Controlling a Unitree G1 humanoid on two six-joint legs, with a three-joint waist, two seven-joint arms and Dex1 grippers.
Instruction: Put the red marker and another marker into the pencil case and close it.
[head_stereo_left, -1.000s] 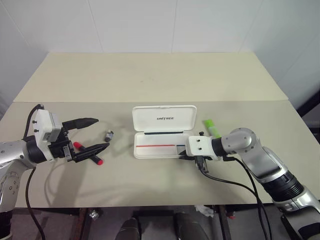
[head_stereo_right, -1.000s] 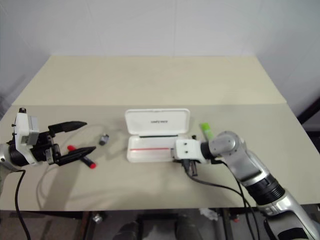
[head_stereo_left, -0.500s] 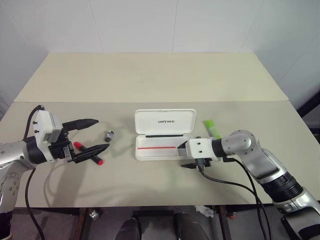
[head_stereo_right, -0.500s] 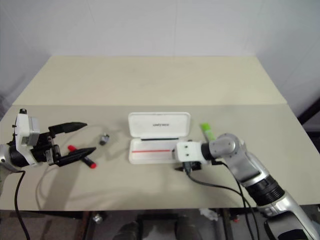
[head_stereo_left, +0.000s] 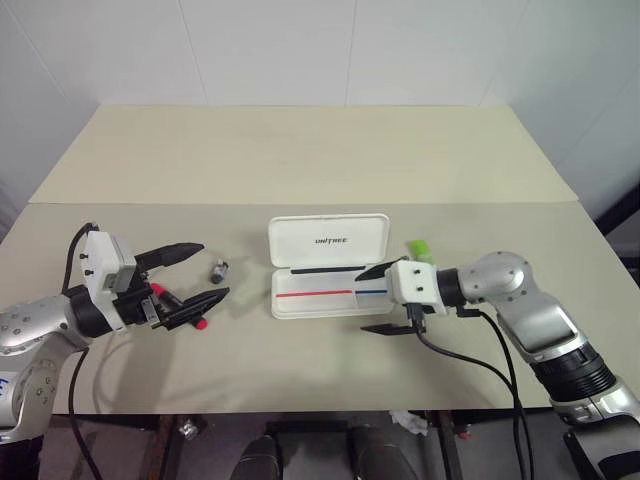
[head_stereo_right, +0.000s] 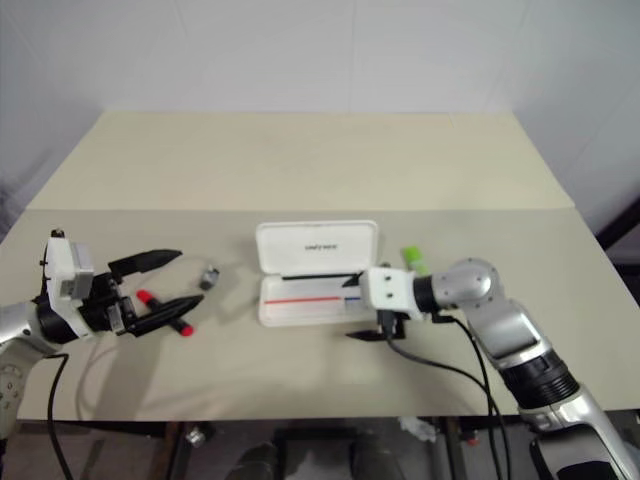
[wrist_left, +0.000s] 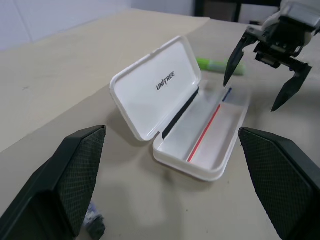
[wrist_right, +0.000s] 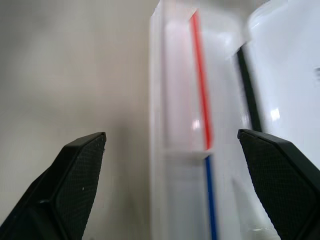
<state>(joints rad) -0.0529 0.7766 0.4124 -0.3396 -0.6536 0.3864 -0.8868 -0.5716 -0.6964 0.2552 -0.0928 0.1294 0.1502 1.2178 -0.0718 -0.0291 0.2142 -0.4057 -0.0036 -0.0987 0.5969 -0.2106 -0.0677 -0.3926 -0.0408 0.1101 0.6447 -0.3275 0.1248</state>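
Case lies open mid-table, lid tipped back, tray empty, ready to take markers

Red marker on table well left of case, under left gripper; fingers spread wide, nothing held, likely lining up for pick

Green marker just right of case, behind right gripper; fingers wide apart, empty, poised at case's right end

Small grey cylinder between red marker and case, not needed

Count: one case, two markers, one cylinder, two grippers
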